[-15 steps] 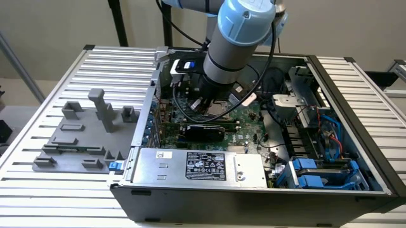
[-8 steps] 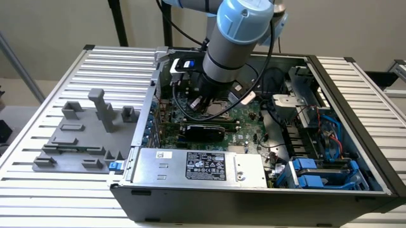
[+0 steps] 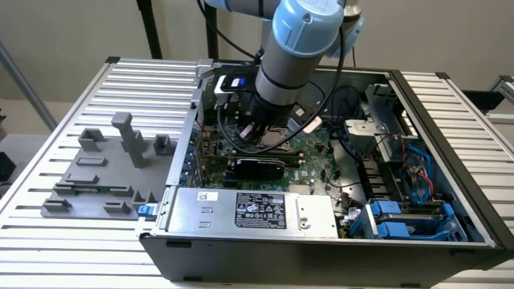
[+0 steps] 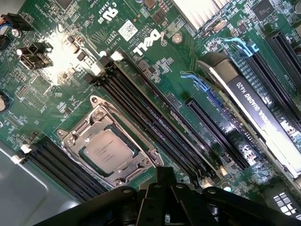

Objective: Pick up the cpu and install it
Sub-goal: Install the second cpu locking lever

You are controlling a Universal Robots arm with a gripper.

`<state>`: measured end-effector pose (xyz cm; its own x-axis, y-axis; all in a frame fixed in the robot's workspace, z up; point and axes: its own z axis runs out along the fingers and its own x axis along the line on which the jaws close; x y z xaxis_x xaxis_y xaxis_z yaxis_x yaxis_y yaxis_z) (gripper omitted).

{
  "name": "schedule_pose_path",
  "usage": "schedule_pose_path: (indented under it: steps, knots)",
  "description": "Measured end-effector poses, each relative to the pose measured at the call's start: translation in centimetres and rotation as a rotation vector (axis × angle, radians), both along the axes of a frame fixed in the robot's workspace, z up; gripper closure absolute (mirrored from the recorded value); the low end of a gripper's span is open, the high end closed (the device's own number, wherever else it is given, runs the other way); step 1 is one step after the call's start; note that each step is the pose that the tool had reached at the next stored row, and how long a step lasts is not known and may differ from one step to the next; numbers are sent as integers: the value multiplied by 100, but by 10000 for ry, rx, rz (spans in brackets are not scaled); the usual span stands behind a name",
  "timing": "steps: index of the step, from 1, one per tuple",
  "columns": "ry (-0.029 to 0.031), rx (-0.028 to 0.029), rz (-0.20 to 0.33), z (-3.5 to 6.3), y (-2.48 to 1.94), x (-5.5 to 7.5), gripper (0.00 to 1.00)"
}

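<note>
Wrist view: one cpu point(image 4: 109, 149) sits in one socket frame point(image 4: 77, 129), claw point(image 4: 164, 181) together.

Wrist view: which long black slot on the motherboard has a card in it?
The slot under the Quadro graphics card; the slot beside it and most of the RAM slots sit bare.

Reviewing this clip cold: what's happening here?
A robot arm reaches down into an open computer case, over the motherboard. The cpu already sits in its socket frame, silver top showing. The hand is shut, hovers beside the socket and holds nothing visible.
</note>
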<state>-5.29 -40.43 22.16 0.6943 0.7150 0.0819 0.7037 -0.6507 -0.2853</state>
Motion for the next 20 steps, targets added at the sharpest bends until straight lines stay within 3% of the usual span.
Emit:
schedule_pose_path:
  steps: [20]
  knots:
    - [1,-143,0,-182,73,-54,89]
